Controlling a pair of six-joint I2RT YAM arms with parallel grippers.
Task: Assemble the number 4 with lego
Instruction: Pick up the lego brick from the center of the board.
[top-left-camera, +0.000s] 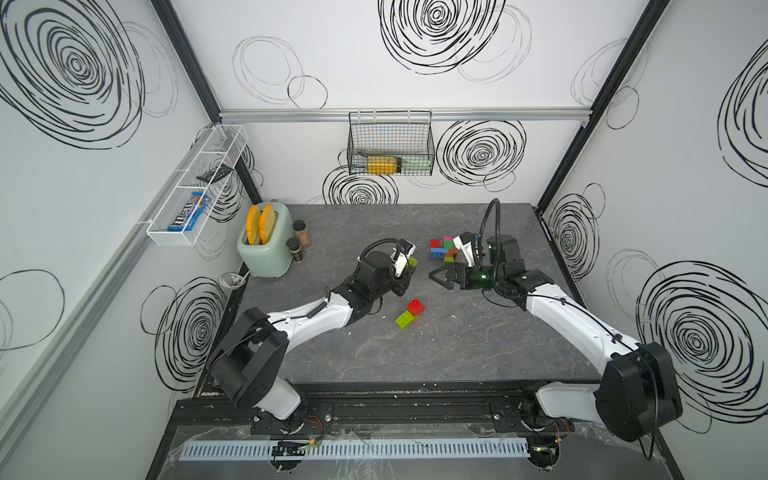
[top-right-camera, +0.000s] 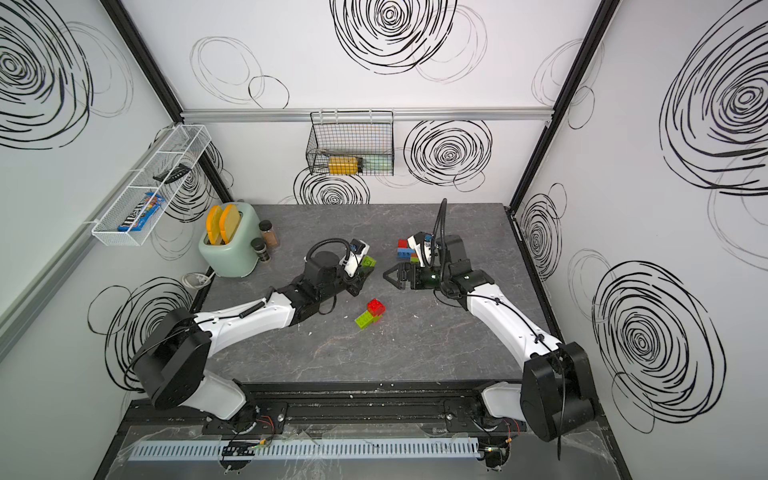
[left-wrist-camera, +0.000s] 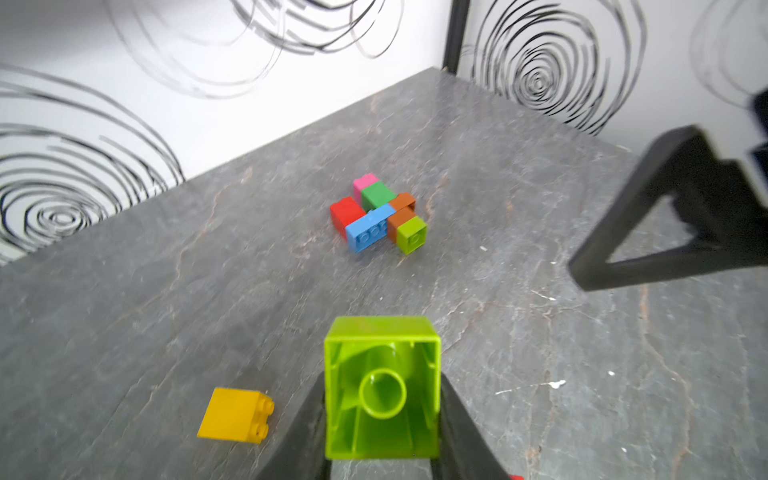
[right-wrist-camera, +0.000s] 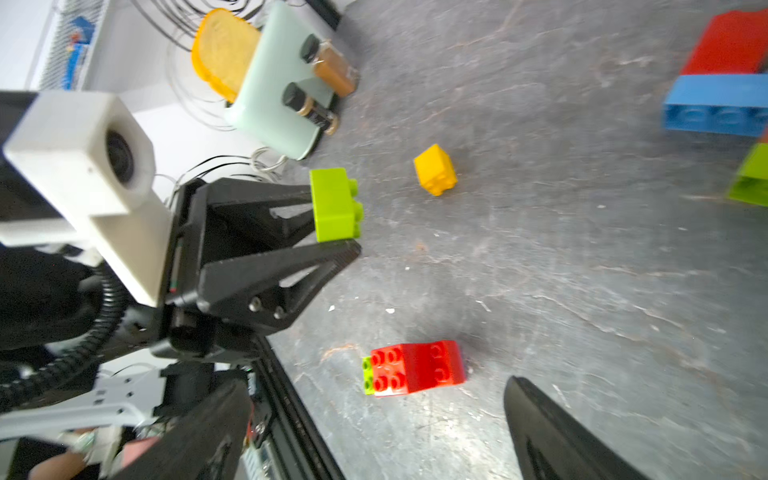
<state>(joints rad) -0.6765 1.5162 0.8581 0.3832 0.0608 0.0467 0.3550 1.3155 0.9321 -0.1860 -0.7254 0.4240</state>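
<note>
Left wrist view: the lime brick (left-wrist-camera: 382, 386) showed its hollow underside to the camera. It was pinched by two opposite side walls, with its studs pointing away toward the cluster ahead.
Left end effector (right-wrist-camera: 336, 216): clenched on that square lime brick and, it seemed, holding it clear of the desk (top-left-camera: 457, 353). Gripping the flat sides left both the studs and the socket free for pressing onto another brick.
Part-built figure (left-wrist-camera: 380, 216): red, pink, green, blue, brown-orange and lime bricks lay packed together flat in the far half of the desk, nearer its right edge. No 4 could be read in them yet.
Right end effector (top-left-camera: 434, 277): released and empty, jaws wide, hovering just beside the figure on its near side. It was probably placed there to steady the figure.
Loose bricks: a red-and-lime pair (top-left-camera: 411, 314), red stacked on a lime oblong, sat near the middle of the desk. A yellow brick (left-wrist-camera: 235, 415) lay on its side near the left end effector and did not show in either top view.
Step in hand: likely carrying the lime brick to the figure.
Risk: the figure rested loose on the desk, so a push from one side could slide it rather than seat the brick.
</note>
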